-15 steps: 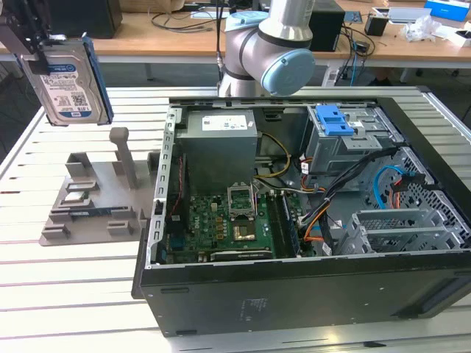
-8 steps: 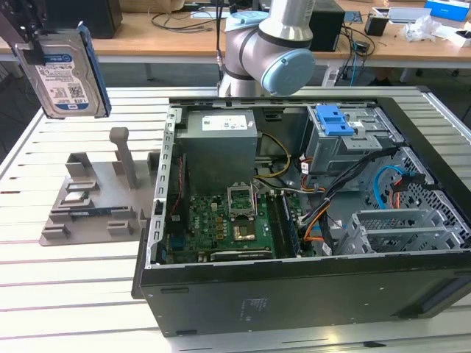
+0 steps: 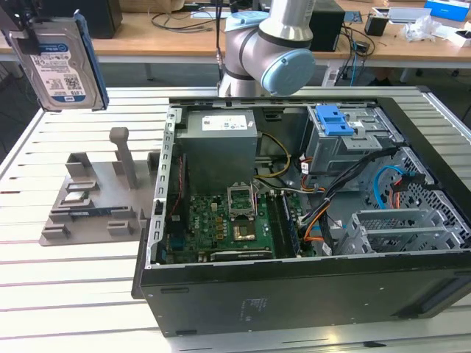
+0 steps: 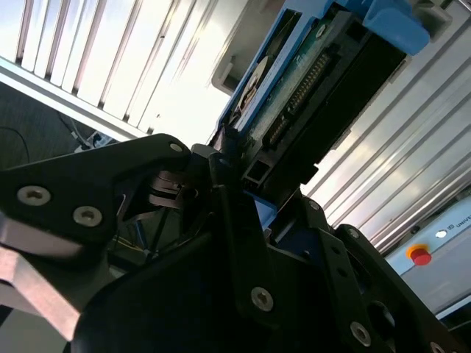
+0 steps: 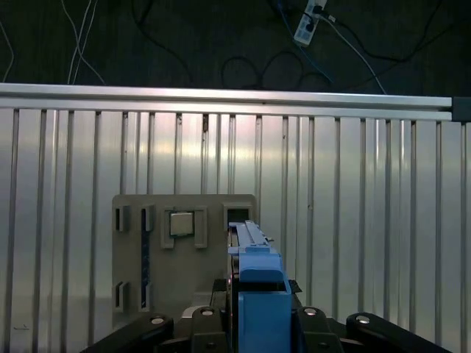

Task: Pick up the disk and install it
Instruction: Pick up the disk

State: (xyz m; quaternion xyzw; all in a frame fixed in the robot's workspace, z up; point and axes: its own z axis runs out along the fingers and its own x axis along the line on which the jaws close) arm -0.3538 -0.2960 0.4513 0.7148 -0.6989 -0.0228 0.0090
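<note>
In the exterior view, the hand (image 3: 26, 31) is high over the table (image 3: 66, 287), at the exterior view's left. It is closed on the top of the disk (image 3: 65, 65). The disk hangs with its long axis near upright and its labelled face toward the camera. It is clear of the grey parts holder (image 3: 92, 202) below it. The open computer case (image 3: 294, 287) lies to the exterior view's right. Its drive cage (image 3: 349, 151), topped by a blue latch (image 3: 335, 119), is well apart from the disk, across most of the case.

In the second wrist view, the black fingers (image 4: 221, 184) clamp the disk (image 4: 294, 81) on its flat sides. Its circuit-board side and blue frame reach straight away from the hand.

In the first wrist view, the disk (image 5: 257, 290) is seen edge-on between the fingers. It points down at the parts holder (image 5: 184, 254) on the slatted table (image 5: 368, 220).
</note>
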